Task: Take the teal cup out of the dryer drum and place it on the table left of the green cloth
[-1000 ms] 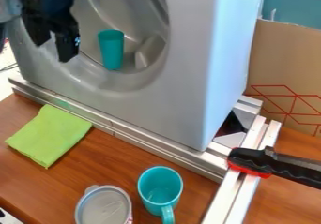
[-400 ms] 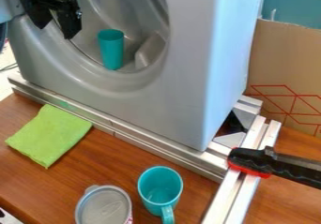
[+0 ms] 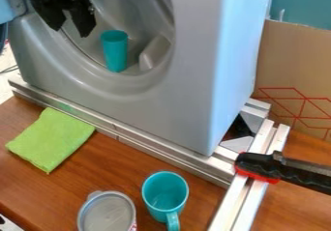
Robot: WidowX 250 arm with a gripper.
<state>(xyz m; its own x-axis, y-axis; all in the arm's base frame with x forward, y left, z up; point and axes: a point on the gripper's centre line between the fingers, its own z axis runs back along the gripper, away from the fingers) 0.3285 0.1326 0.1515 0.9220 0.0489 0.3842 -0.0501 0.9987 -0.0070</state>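
Observation:
The black gripper hangs at the upper left, in front of the grey machine's round opening, its two fingers apart and nothing between them. Just right of it and a little lower, a teal cup stands upright inside the opening. On the wooden table lie a green cloth at the left, a teal mug with its handle toward the front edge, and a lidded grey container beside the mug.
The grey machine stands on metal rails. A black and red clamp grips the rails at the right. Behind it are a cardboard box and a teal bin.
The gripper has first risen and then shifted right toward the teal cup, ending nearer to it. The cup, cloth, mug and container have stayed where they were.

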